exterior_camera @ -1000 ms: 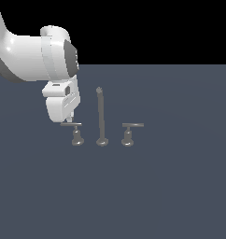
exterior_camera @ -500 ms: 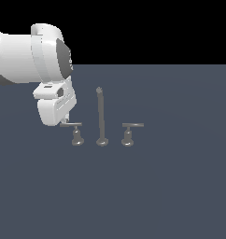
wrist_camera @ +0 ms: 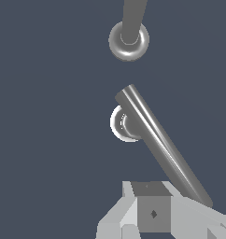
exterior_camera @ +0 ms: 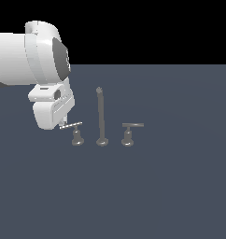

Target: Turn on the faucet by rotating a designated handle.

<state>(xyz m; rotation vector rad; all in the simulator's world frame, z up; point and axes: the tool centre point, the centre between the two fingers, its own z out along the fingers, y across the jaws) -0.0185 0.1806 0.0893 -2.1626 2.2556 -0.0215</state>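
The faucet stands mid-floor in the exterior view, with a tall thin spout rod (exterior_camera: 101, 116) on a round base. The designated handle (exterior_camera: 77, 136) is on the exterior view's left of the spout. Its thin lever bar (exterior_camera: 70, 125) points left and looks slightly slanted. The twin handle (exterior_camera: 128, 136) is on the right, with its bar jutting rightward. My gripper (exterior_camera: 64, 122) sits at the lever's outer end, fingers together and holding nothing. In the wrist view the lever bar (wrist_camera: 162, 145) runs diagonally from its post base (wrist_camera: 120, 124) down to my gripper (wrist_camera: 152, 211). The spout base (wrist_camera: 129, 41) lies beyond.
The large white arm and hand (exterior_camera: 45, 74) fill the exterior view's upper left, above and beside the left handle. A flat dark blue-grey floor (exterior_camera: 171, 186) runs under the faucet.
The hand has shifted toward the exterior view's left and slightly down. The left handle's lever has swung from level to a slight slant, with its outer end at the fingertips.
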